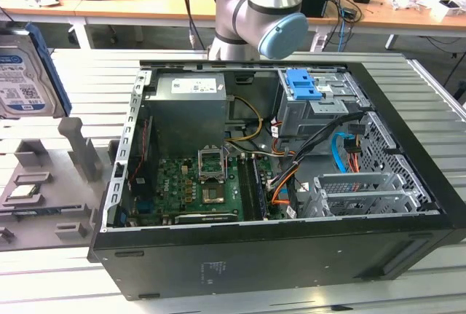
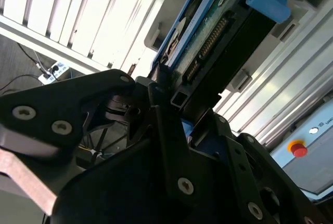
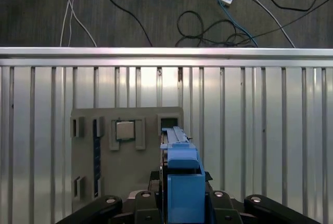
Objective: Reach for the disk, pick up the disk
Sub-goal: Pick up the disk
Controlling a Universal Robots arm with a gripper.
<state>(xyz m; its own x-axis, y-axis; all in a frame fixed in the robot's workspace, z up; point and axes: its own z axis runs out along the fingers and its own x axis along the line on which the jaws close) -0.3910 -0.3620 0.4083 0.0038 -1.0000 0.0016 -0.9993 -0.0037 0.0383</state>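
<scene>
The disk [image 1: 22, 73] hangs upright at the exterior view's far left, above a grey holder: silver-grey body, white-and-blue label, blue bracket along its edge. In the second wrist view the disk [image 2: 208, 31] sticks out from my gripper [image 2: 171, 96], whose black fingers [image 2: 156, 91] clamp its near end. In the first wrist view the disk [image 3: 182, 177] shows edge-on, its blue bracket rising out of my gripper [image 3: 182, 206], over the holder's empty slot [image 3: 169, 122].
An open black computer case [image 1: 408, 205] lies on the slatted metal table [image 1: 80, 73], with a blue latch [image 1: 302, 84] inside. The grey holder [image 1: 44, 183] carries a small silver CPU chip [image 3: 125, 129]. Cables lie on the floor [image 3: 208, 21] beyond the table's edge.
</scene>
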